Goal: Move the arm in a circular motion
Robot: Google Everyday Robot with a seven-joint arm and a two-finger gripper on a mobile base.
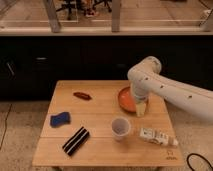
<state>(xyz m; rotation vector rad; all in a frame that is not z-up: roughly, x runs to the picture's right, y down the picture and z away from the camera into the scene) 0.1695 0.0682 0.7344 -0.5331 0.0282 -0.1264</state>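
The large white arm (170, 90) reaches in from the right, its bulbous elbow joint (145, 72) above the table's right half. Its pale yellowish gripper (141, 108) hangs down from the joint, over the near edge of an orange bowl (125, 98) and just behind a white cup (120, 128). It holds nothing that I can see.
On the wooden table (100, 150) lie a small red-brown object (81, 95) at the back left, a blue sponge (59, 119), a black striped item (75, 140) at the front left, and a white packet (157, 136) at the front right. A dark counter runs behind the table.
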